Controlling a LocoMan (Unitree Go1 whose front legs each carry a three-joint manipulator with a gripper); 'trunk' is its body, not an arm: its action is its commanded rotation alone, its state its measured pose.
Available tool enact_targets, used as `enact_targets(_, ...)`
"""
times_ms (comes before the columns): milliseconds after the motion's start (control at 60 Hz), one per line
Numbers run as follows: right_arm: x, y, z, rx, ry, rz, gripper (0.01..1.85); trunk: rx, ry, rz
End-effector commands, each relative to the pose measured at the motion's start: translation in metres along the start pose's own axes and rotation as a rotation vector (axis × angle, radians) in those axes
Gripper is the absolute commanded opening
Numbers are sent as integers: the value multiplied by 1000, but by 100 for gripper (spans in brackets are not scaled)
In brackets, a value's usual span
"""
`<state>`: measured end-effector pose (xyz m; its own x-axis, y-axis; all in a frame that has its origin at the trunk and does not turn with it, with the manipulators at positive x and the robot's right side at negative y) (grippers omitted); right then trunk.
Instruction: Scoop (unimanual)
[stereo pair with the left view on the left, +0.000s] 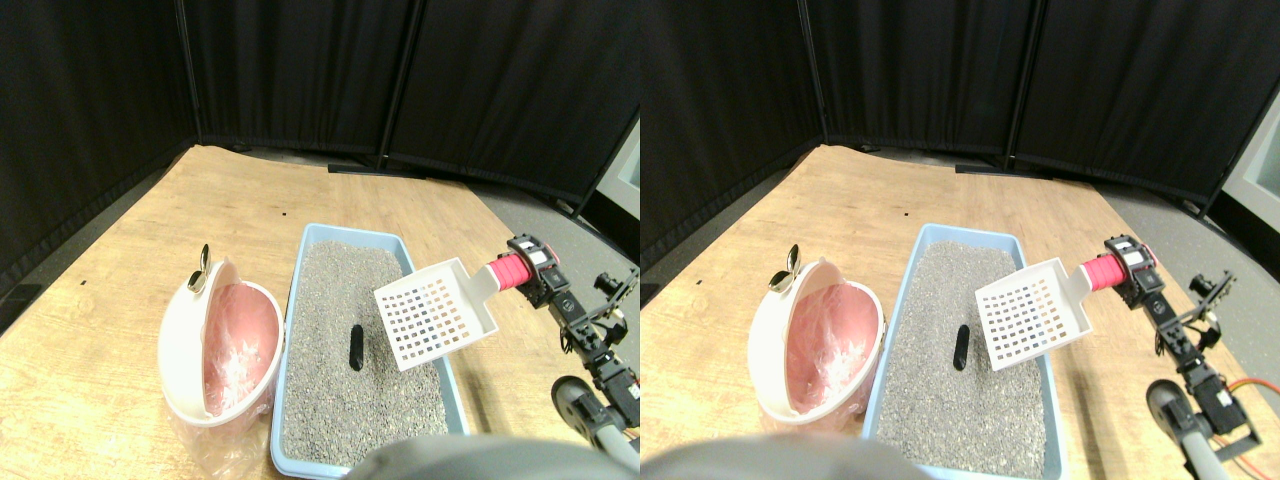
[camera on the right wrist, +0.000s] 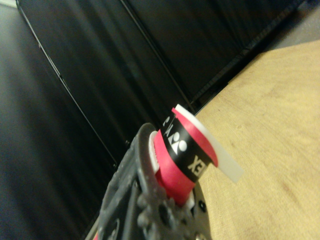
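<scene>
Right gripper (stereo pair with the left view on the left: 527, 268): fingers clamped on red-wrapped handle of white slotted plastic scoop (stereo pair with the left view on the left: 437, 312), raised over blue litter tray (stereo pair with the left view on the left: 292, 300). Step: approach. Next: dip under black lump (stereo pair with the left view on the left: 355, 347).

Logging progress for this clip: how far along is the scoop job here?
Early stage. Done: the gripper holds the slotted scoop by its red handle. In hand: the empty scoop hangs over the litter tray. Left: the dark lump still lies on the litter, and the pink-lined bin beside the tray awaits it.
</scene>
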<state>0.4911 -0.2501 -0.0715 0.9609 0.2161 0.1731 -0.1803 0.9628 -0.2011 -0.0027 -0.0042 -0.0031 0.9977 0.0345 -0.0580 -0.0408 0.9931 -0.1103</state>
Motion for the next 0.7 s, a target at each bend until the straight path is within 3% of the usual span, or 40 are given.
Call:
enact_targets(17, 5, -4, 8, -28, -54, 15, 6, -36, 17, 26)
enact_targets(250, 22, 2, 2, -126, 13, 44, 6, -82, 31, 67)
enact_targets(400, 30, 4, -9, -186, 17, 78, 6, -104, 46, 88)
enact_targets(433, 31, 7, -10, -203, 37, 47, 8, -109, 46, 93)
enact_targets(700, 44, 18, -12, -286, 31, 68, 6, -146, 66, 121)
